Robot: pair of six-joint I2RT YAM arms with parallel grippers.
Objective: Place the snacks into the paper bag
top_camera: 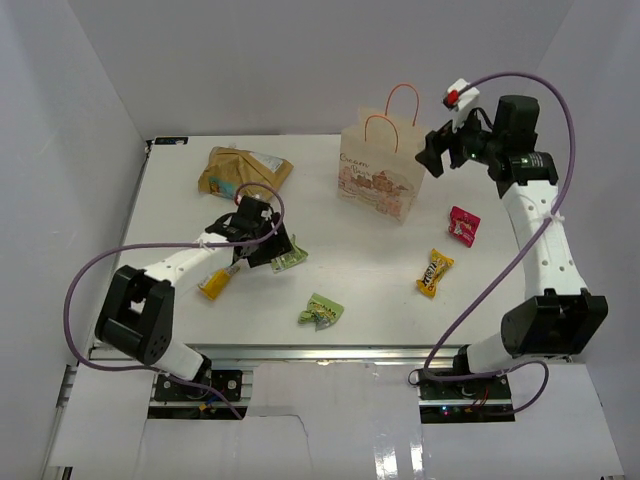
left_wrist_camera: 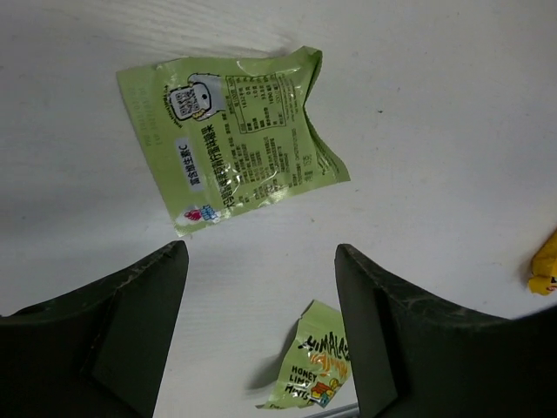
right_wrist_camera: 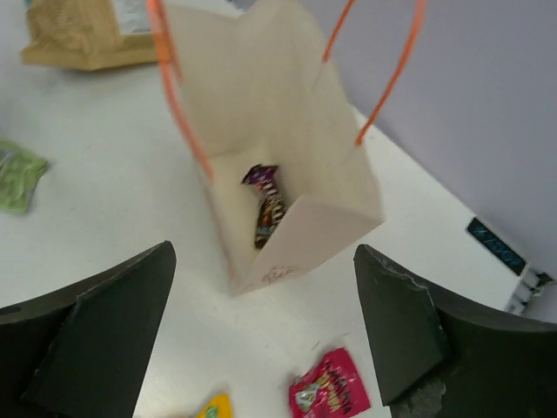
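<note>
Green packet (left_wrist_camera: 231,139) looks like your next pick: thin film wrapper, near weightless, slick and crinkly, lying flat on the bench (top_camera: 380,290) with little to bite on. One side edge is puckered, so take it there or at a lifted corner and come down steeply so a finger can slide under. A flat pinch on the middle may just skate. Your left jaws stand apart and empty, low over the bench. In the wrist view the packet lies past the fingertips (left_wrist_camera: 130,305), outside the gap and touching neither. A second green packet (left_wrist_camera: 312,370) shows low in that gap but looks farther off, toward the near edge. From above, a yellow bar (top_camera: 215,283) lies near-left of the left jaws. The right jaws are also apart and hold nothing, raised just right of the paper bag (top_camera: 375,170), which stands upright at the far centre-right with its mouth open. A purple packet (right_wrist_camera: 268,205) lies at its bottom. The bag is light, stiffish paper and likely to tip if you nudge it, so mind the orange handles (right_wrist_camera: 178,87). Red-pink packet (top_camera: 463,226) and another yellow bar (top_camera: 434,273) wait near-right of the bag, with the tan-gold bag (top_camera: 243,170) far left.
</note>
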